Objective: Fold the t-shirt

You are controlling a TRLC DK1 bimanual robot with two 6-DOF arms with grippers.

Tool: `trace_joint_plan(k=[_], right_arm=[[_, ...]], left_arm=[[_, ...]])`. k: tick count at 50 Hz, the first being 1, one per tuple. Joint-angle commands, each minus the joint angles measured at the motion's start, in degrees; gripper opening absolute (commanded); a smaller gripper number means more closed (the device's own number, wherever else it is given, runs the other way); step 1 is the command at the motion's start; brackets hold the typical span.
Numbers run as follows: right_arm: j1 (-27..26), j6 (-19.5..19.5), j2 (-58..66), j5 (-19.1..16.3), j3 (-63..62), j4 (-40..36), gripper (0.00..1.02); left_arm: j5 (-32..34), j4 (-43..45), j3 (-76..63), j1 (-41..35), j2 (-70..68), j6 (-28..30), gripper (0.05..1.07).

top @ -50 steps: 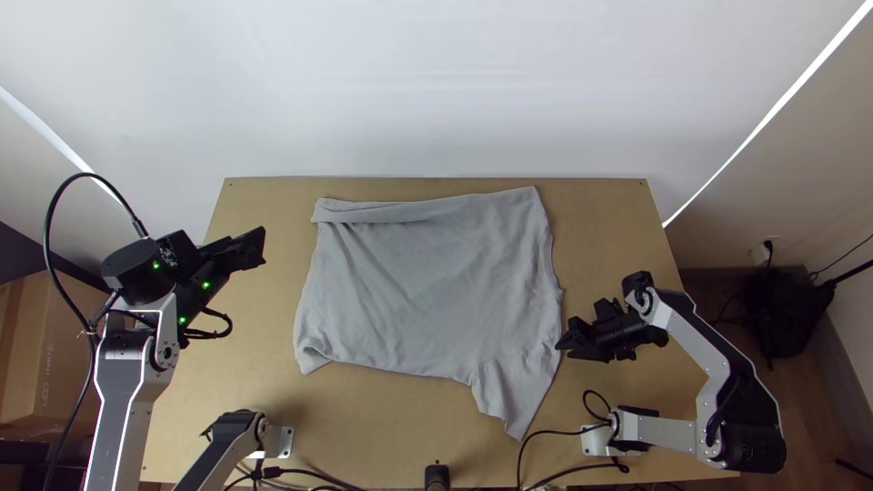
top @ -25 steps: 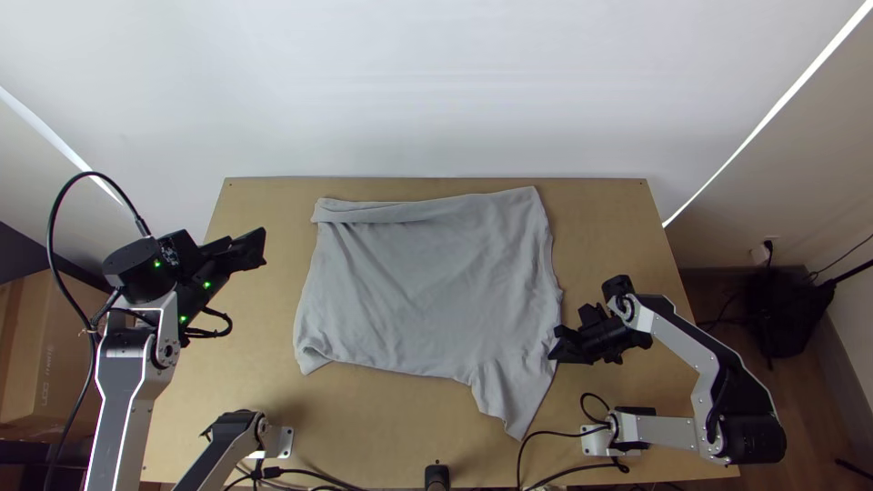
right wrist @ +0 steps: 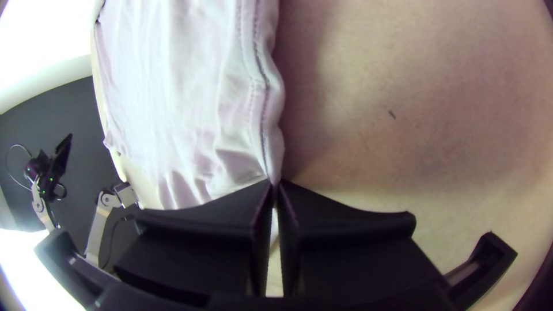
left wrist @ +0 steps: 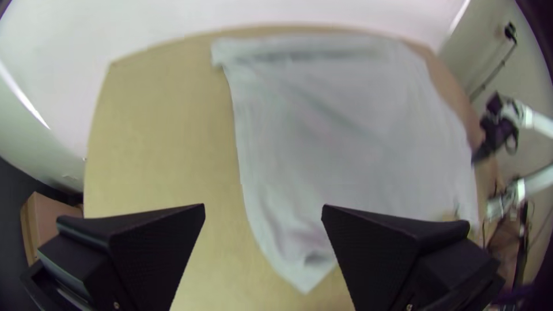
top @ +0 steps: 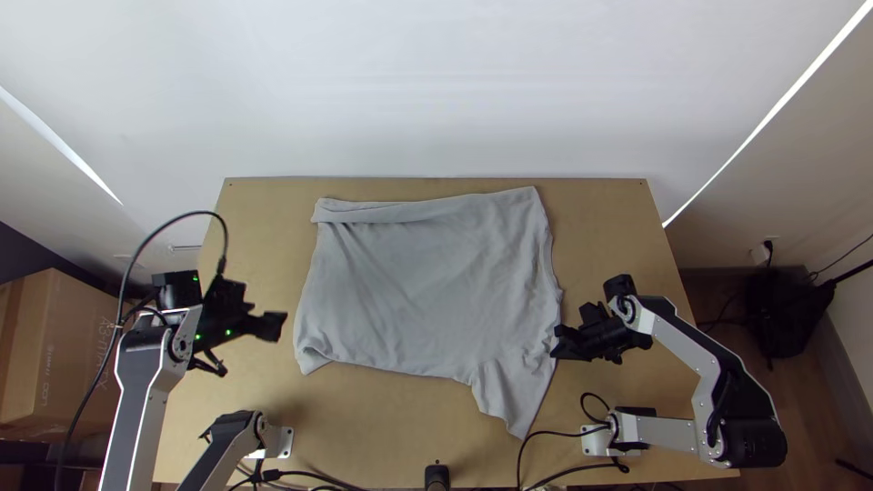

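The grey t-shirt (top: 427, 282) lies spread on the table, its far left edge turned over in a narrow strip and a sleeve-like part pointing toward the near side. My left gripper (top: 277, 325) is left of the shirt, apart from it. In the left wrist view, the left gripper (left wrist: 262, 208) stands open near a corner of the t-shirt (left wrist: 345, 138). At the shirt's right edge is my right gripper (top: 555, 349). The right wrist view has the right gripper (right wrist: 275, 183) shut on the seamed edge of the t-shirt (right wrist: 190, 86).
Bare wooden table (top: 255, 195) surrounds the shirt. Black cables (top: 568, 468) run along the near edge, beside a small black post (top: 437, 476). A cardboard box (top: 64, 355) stands off the table at the left.
My left gripper has come toward the near side and a little right. The right gripper has moved slightly left onto the shirt's edge. The shirt lies much as before.
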Motion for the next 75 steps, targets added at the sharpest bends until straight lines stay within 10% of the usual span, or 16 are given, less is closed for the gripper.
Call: trace_joint_plan(k=[1, 24, 54, 75], right_arm=[[-2.0, 1.0, -1.6, 1.3, -0.4, 0.8, 0.02], [-7.4, 1.0, -2.3, 1.2, 3.1, -1.5, 0.02], [-7.4, 2.1, -3.8, 1.0, 2.3, -1.7, 0.02], [-7.9, 2.1, -5.8, 1.0, 1.1, -1.9, 0.02]], left_arm=[[1.5, -4.8, -3.5, 2.8, 0.8, 12.9, 1.01], [2.5, -7.2, -12.2, 3.5, 7.0, 27.4, 1.01], [2.1, 4.1, -15.1, -7.6, 14.5, 19.8, 0.95], [1.1, 7.3, -17.7, -7.7, 17.4, 19.9, 0.61]])
